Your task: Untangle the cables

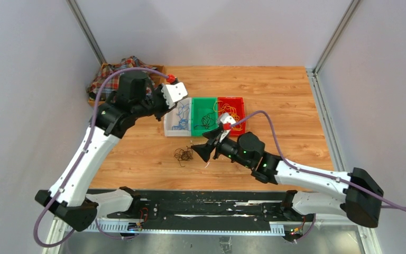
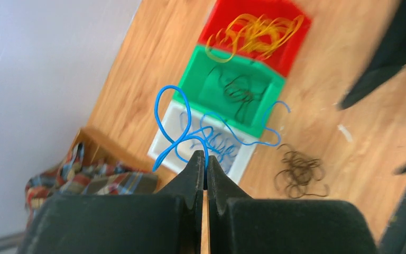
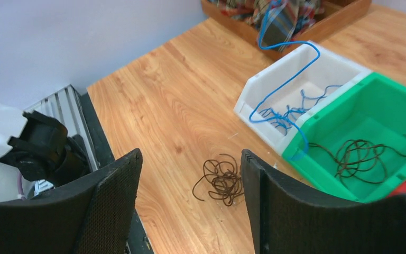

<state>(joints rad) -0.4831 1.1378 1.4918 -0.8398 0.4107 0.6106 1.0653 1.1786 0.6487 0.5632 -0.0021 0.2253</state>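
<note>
My left gripper (image 2: 206, 159) is shut on a blue cable (image 2: 172, 95) and holds it up above the white bin (image 2: 161, 150). The cable's loops hang over that bin, and one end reaches past the green bin's front edge (image 3: 298, 153). More blue cables (image 3: 288, 114) lie in the white bin. Black cables (image 3: 357, 156) lie in the green bin, yellow cables (image 2: 254, 32) in the red bin (image 2: 296, 53). A dark tangle of cable (image 3: 222, 180) lies on the table. My right gripper (image 3: 190, 156) is open and empty, high above the table.
A wooden tray with plaid cloth (image 1: 113, 76) sits at the far left corner. The three bins stand side by side mid-table (image 1: 203, 100). White walls close in the table on the left, back and right. A black rail (image 1: 190, 203) runs along the near edge.
</note>
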